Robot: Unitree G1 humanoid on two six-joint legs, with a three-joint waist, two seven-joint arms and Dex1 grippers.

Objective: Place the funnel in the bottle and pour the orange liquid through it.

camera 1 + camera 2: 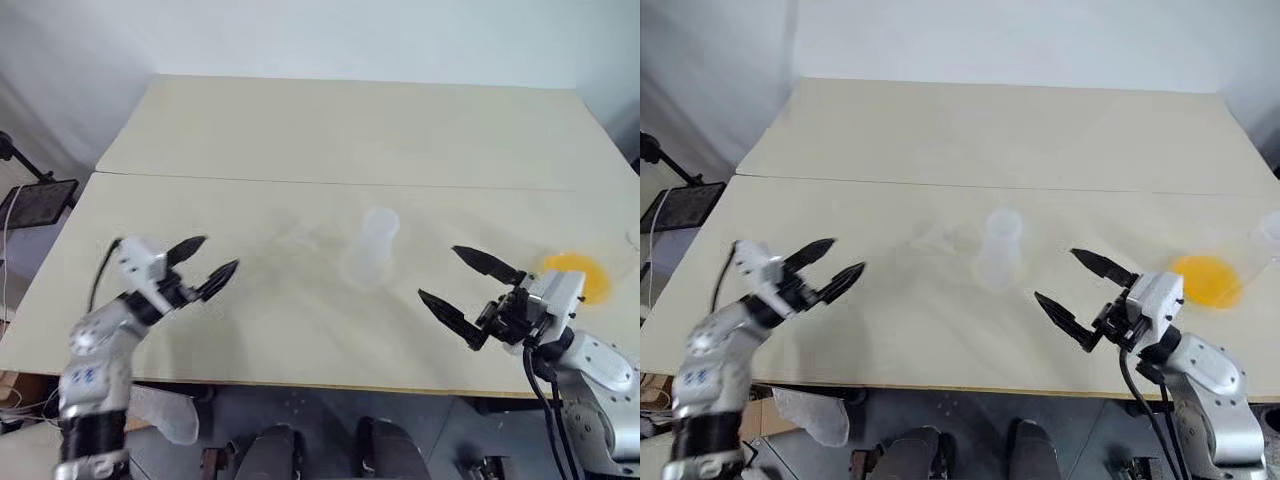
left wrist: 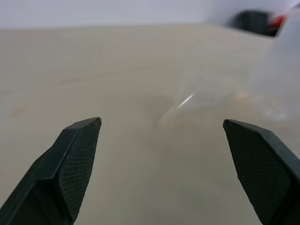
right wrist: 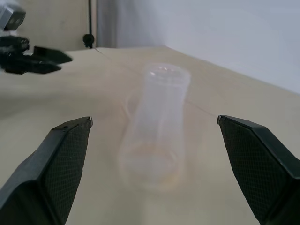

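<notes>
Two tools, left tool and right tool, gape wide, holding nothing. We flank the bottle at frame centre, ready to steady it.

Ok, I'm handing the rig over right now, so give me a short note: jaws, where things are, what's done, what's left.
Left gripper: jaws open, holding nothing, over the table's left side.
Right gripper: jaws open, holding nothing, facing the bottle.
Bottle stands upright mid-table, no funnel in its neck.
Funnel: faint clear shape lying left of the bottle.
Orange liquid: in a clear vessel by the right edge.
Done: nothing.
Left: seat the funnel, then pour.
</notes>
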